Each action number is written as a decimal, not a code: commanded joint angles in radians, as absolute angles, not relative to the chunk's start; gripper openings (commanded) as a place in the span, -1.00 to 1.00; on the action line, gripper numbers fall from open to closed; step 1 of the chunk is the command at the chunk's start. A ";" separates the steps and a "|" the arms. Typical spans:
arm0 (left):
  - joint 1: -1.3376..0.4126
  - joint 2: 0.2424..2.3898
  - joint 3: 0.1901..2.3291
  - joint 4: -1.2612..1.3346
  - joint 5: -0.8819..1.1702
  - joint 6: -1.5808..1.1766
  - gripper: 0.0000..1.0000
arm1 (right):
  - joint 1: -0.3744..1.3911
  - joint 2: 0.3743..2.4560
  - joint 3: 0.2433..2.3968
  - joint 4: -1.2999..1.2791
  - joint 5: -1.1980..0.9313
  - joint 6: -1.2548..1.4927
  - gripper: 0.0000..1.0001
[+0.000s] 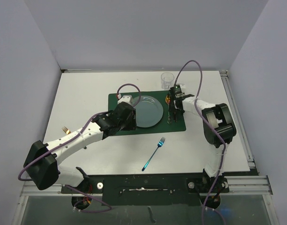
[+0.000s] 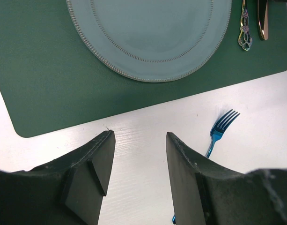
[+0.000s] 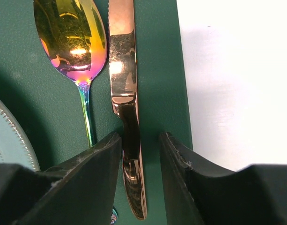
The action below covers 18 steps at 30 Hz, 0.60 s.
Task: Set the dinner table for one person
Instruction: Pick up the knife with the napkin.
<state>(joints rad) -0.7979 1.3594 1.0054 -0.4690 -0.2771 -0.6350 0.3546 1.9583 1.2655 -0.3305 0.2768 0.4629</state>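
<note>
On the white dinner table lies a dark green placemat with a light blue plate on it. In the right wrist view, an iridescent spoon and a copper knife lie side by side on the placemat, right of the plate. My right gripper is open and low, its jaws astride the knife handle, with a gap on the right side. My left gripper is open and empty above bare table just near of the placemat. A blue fork lies to its right.
A clear cup stands on the table beyond the placemat. A gold fork pokes out from under the left arm at the table's left. The blue fork lies slanted on the table near of the placemat. Metal rails edge the table's right and near sides.
</note>
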 commanded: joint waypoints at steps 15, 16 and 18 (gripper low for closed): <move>-0.800 1.358 1.022 -0.449 -0.288 -0.629 -0.09 | 0.392 2.100 1.382 -0.396 0.218 0.456 -0.66; -0.801 1.358 1.022 -0.449 -0.288 -0.629 -0.09 | 0.394 2.103 1.382 -0.397 0.218 0.456 -0.76; -0.801 1.355 1.020 -0.450 -0.289 -0.629 -0.09 | 0.396 2.107 1.379 -0.399 0.219 0.458 -0.96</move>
